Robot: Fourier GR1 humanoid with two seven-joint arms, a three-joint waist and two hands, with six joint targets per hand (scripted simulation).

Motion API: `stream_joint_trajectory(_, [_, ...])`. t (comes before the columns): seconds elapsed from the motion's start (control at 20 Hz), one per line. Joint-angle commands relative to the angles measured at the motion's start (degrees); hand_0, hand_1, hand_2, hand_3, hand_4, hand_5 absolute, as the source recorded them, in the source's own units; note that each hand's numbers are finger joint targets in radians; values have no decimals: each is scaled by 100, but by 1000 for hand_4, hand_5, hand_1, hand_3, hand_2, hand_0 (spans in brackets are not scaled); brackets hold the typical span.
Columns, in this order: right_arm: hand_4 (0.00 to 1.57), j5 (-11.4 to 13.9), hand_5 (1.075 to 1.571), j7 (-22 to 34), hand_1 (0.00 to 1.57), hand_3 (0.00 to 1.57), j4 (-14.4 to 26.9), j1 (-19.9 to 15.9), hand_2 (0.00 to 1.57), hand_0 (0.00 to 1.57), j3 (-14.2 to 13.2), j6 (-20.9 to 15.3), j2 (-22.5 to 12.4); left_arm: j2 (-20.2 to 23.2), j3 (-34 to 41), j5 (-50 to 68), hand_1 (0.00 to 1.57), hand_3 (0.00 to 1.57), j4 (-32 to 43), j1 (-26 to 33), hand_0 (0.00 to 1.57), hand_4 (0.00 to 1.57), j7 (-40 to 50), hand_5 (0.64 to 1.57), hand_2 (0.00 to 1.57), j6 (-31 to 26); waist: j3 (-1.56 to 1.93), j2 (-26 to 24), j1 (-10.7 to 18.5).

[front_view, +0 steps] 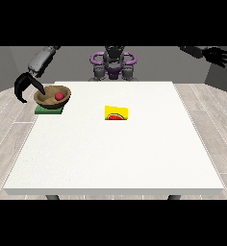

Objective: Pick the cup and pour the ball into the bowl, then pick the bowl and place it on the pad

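Where bowl hides pad | right hand spread beside it | left hand relaxed

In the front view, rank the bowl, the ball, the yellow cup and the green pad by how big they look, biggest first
1. Bowl, widest.
2. Green pad and yellow cup: unsure, since the bowl hides much of the pad and the cup lies nearer the camera.
3. Ball, inside the bowl, plainly smallest.
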Motion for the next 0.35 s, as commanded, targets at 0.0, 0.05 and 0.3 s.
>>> stream_joint_trajectory(0.0, [0,75,1361,299,0,0,335,-138,0,0,38,89,-180,-592,-596,-145,0,0,-887,79,0,1007,553,1569,0,284,9,-528,145])
stream_joint_trajectory(0.05, [0,246,1359,431,0,0,178,-142,0,0,270,26,-40,-972,-844,-259,0,0,-870,-2,0,902,631,1559,0,499,5,-830,-81])
stream_joint_trajectory(0.3, [476,107,1434,905,0,0,-425,-494,0,0,565,690,341,-1076,-982,-472,0,0,-305,467,0,902,987,1559,0,584,-20,-2168,-419])
